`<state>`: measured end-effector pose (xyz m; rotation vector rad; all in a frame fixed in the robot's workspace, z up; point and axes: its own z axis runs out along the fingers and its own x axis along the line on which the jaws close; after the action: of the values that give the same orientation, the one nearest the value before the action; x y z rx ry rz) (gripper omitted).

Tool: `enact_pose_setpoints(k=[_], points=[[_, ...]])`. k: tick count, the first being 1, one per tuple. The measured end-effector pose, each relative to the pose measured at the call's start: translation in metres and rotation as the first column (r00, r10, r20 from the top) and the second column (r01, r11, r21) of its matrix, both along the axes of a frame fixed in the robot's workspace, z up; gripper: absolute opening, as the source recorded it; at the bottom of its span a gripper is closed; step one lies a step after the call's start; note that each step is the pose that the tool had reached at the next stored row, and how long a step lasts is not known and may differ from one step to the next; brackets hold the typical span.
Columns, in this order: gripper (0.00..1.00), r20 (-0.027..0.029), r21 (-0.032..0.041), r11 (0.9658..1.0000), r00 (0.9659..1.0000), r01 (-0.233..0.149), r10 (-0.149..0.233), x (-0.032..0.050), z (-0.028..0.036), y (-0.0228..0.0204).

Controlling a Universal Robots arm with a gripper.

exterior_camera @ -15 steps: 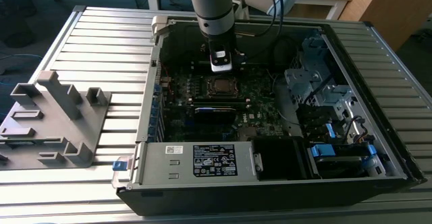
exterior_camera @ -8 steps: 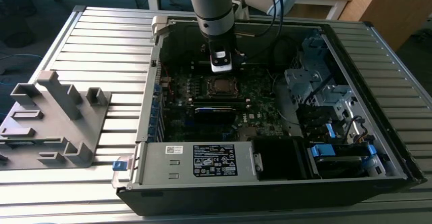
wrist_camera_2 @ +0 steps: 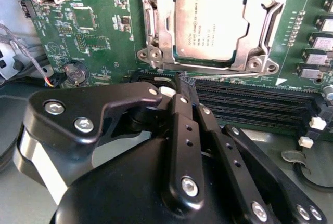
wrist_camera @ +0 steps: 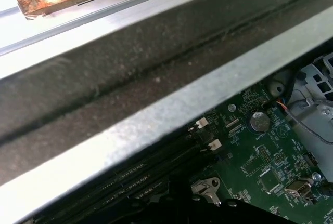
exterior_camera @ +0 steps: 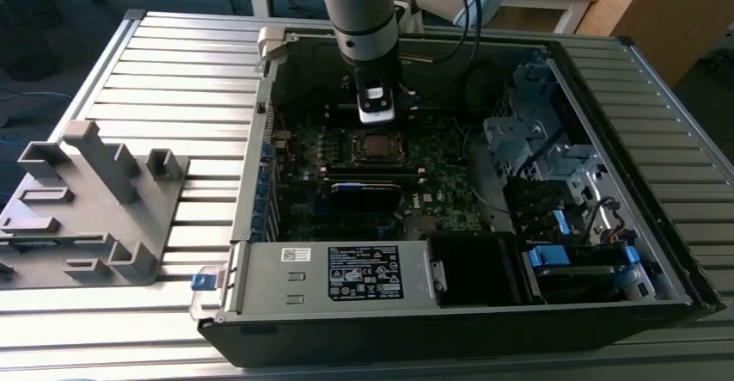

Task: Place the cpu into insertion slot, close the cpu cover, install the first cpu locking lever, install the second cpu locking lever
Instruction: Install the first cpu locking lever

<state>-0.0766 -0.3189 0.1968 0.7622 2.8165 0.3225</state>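
**Item: open computer case (exterior_camera: 642, 80), arm working from above.**

- Tool: gripper (wrist_camera_2: 186, 82), hanging low over the motherboard (wrist_camera_2: 104, 21). Fingers (wrist_camera_2: 179, 146) drawn together to a narrow point with nothing between them.
- cpu (wrist_camera_2: 210, 24): directly ahead of the fingertips and just beyond them, lying flat and face up in the insertion slot (exterior_camera: 376, 146). From the room, the gripper (exterior_camera: 380, 110) hangs just off one edge of the slot rather than over its centre.
- cpu cover (wrist_camera_2: 256, 29): silvery frame lying down flat around the chip, which shows through its window.
- Locking lever (wrist_camera_2: 148, 26): a rod running along the flank of the frame, its long axis pointing away from the tool, parallel to the fingers. A second lies on the opposite flank. I cannot tell whether either is latched.
- Memory slots (wrist_camera_2: 250, 104): long black rows crossing beneath the fingertips, between tool and socket.
- Coin cell (wrist_camera_2: 76, 70): off to the side, well apart.
- Power-supply box (exterior_camera: 344, 273): near side of the case.
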Motion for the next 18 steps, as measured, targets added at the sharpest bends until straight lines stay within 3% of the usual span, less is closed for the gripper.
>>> enact_pose_setpoints(k=[5,11,18], points=[[0.11,0.0011,0.0001,1.0000,1.0000,0.000,0.000,-0.0001,-0.0002,0.0005],[0.11,0.0169,-0.0002,1.0000,0.9999,0.000,0.000,0.0000,-0.0018,0.0005],[0.11,0.0195,-0.0003,1.0000,0.9998,0.000,0.000,-0.0003,-0.0020,0.0007]])
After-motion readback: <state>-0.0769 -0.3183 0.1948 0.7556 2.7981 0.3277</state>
